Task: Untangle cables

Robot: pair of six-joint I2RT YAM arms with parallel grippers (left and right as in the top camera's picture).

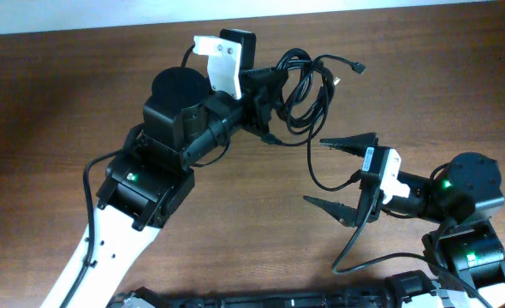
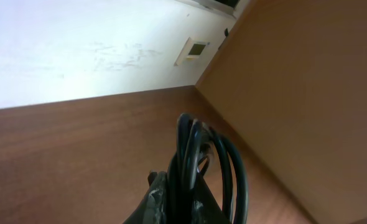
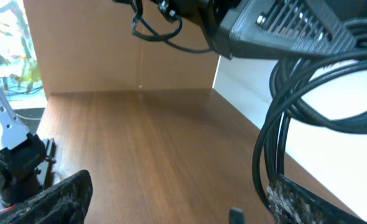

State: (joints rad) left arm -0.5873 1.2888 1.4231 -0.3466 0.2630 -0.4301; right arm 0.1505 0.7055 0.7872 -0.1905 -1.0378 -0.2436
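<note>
Left pincer (image 1: 272, 92) grips the cables (image 2: 186, 155); one loose strand trails from the bundle into the released right pincer's (image 1: 313, 171) gap.

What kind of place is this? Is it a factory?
Probably a small indoor robot lab: a left arm and right arm stand at a wooden table with cables, beside a white wall with a small wall panel.
</note>
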